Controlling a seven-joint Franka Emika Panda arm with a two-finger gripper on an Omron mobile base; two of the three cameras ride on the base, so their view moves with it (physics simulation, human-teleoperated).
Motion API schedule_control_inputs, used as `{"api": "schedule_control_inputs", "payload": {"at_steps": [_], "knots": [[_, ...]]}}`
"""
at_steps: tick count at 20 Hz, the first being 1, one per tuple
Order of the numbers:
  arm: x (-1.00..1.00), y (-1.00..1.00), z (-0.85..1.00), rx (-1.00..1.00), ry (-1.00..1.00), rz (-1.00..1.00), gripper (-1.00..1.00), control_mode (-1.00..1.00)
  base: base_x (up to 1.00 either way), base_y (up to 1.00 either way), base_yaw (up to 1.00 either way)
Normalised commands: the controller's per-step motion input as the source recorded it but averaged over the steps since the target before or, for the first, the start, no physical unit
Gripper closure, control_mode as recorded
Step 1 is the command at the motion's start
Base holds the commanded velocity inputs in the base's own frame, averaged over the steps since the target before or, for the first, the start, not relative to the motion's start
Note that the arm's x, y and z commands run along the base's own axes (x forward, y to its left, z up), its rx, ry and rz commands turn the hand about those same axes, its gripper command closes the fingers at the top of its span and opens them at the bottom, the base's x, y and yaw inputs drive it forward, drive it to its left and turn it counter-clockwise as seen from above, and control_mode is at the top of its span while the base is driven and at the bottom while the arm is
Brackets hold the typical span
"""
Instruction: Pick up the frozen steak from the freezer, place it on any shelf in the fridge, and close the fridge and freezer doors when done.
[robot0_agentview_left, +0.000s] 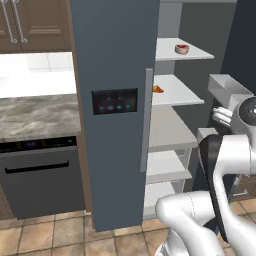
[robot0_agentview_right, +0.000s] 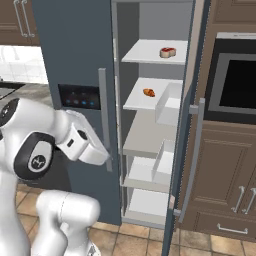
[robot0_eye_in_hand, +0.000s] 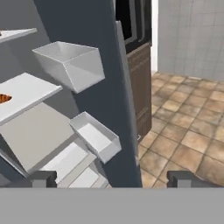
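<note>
The frozen steak (robot0_agentview_left: 181, 48) (robot0_agentview_right: 167, 52) lies on the top shelf (robot0_agentview_left: 197, 54) (robot0_agentview_right: 145, 55) of the open right half, the fridge (robot0_agentview_right: 155, 20). The plain fridge door (robot0_agentview_right: 187, 125) (robot0_eye_in_hand: 94, 65) stands swung open, edge-on to me. The freezer door (robot0_agentview_left: 115, 60) (robot0_agentview_right: 75, 55) with the black dispenser panel covers its half, so the freezer's inside is hidden. My gripper (robot0_eye_in_hand: 113, 179) is open and holds nothing. It hangs at mid height out in front of the fridge, well short of the open door, and points at the door's white bins.
A tiny orange item (robot0_agentview_left: 158, 89) (robot0_agentview_right: 149, 92) (robot0_eye_in_hand: 3, 98) rests on the second shelf. White bins (robot0_agentview_left: 227, 87) (robot0_eye_in_hand: 70, 63) (robot0_eye_in_hand: 96, 138) jut from the open door. A wall oven (robot0_agentview_right: 235, 82) and brown cabinets sit right; a stone counter (robot0_agentview_left: 35, 115) and dishwasher left.
</note>
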Motion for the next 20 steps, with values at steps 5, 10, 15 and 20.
{"api": "schedule_control_inputs", "payload": {"at_steps": [5,10,15,20], "knots": [[-0.96,-1.00,0.12,0.12,0.07,0.00,-1.00,-1.00,0.00,0.00,0.00],[-0.41,-1.00,0.04,0.10,0.02,0.00,-1.00,-1.00,0.00,0.00,0.00],[0.21,-0.93,0.00,0.01,0.00,0.00,-1.00,-1.00,0.00,0.00,0.00],[0.43,-0.74,-0.05,0.04,0.01,0.04,-1.00,-1.00,0.00,0.00,0.00]]}}
